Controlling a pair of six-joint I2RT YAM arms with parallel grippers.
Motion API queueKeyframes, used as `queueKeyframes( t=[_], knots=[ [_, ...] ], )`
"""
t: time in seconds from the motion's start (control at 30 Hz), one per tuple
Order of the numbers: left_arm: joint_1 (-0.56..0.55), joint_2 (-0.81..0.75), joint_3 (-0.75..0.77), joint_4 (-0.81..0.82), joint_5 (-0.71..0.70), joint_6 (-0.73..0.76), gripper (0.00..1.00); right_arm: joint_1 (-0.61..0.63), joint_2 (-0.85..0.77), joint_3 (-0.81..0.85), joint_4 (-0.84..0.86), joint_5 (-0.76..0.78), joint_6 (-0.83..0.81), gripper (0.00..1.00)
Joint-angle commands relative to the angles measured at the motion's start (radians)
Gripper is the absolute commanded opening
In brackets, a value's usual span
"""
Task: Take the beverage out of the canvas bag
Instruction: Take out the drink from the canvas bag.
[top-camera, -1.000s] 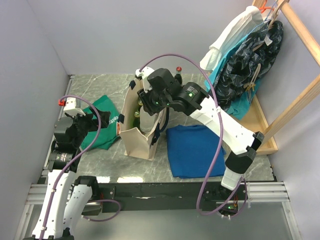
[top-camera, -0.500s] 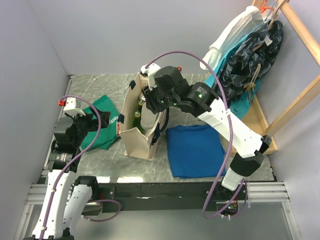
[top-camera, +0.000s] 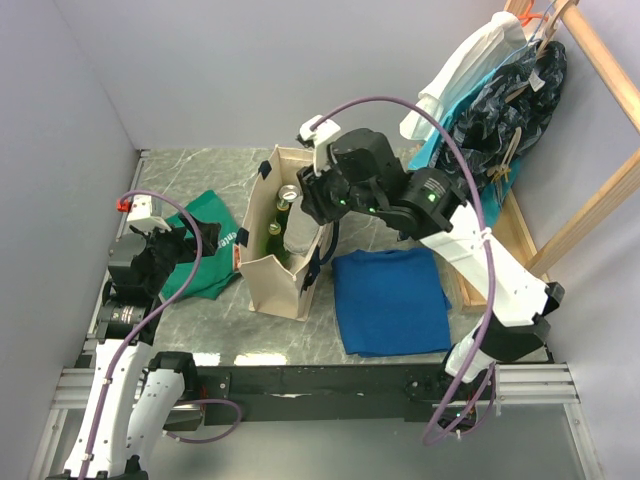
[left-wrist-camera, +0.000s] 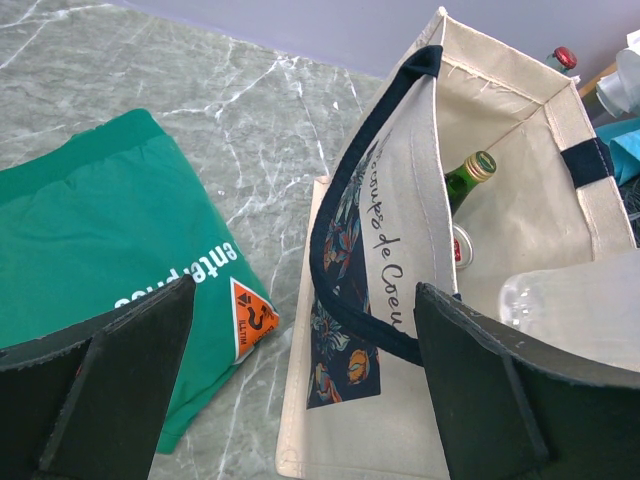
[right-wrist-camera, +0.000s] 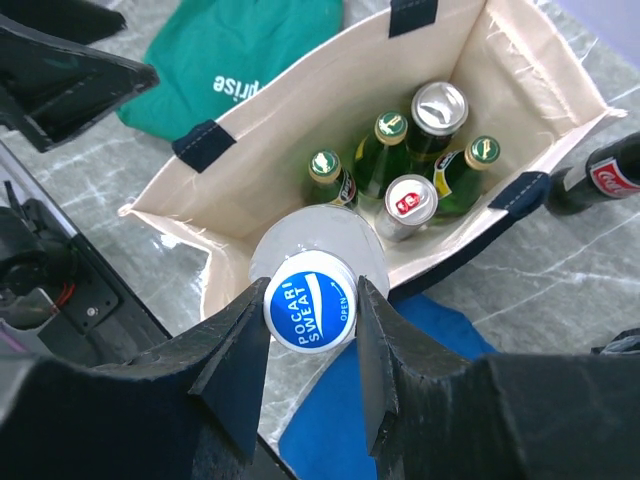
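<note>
The cream canvas bag (top-camera: 268, 272) with navy handles stands upright in the middle of the table. It also shows in the left wrist view (left-wrist-camera: 400, 250) and the right wrist view (right-wrist-camera: 300, 110). My right gripper (right-wrist-camera: 310, 318) is shut on the blue cap of a clear Pocari Sweat bottle (right-wrist-camera: 300, 245) and holds it upright over the bag's near-right corner. In the top view the right gripper (top-camera: 312, 200) sits above the bottle (top-camera: 298, 236). Green glass bottles (right-wrist-camera: 372, 150) and two cans (right-wrist-camera: 438, 105) remain inside the bag. My left gripper (left-wrist-camera: 305, 290) is open and empty, left of the bag.
A green cloth with white lettering (top-camera: 205, 255) lies left of the bag. A folded blue cloth (top-camera: 390, 300) lies to its right. A dark cola bottle (right-wrist-camera: 598, 176) stands behind the bag. Clothes hang on a wooden rack (top-camera: 500, 100) at the back right.
My right gripper has moved up and to the right with the clear bottle, which now stands higher in the bag's opening. The left arm has not moved.
</note>
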Motion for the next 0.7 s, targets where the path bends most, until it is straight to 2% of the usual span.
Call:
queueKeyframes(
  t=[0.0,0.67],
  knots=[
    [0.001,-0.005,0.019,0.016,0.003,0.019,0.96,0.000,-0.111,0.067,0.187,0.019,-0.015,0.00],
    [0.001,-0.001,0.017,0.022,0.020,0.017,0.96,0.000,-0.207,0.024,0.280,0.113,-0.058,0.00]
  ],
)
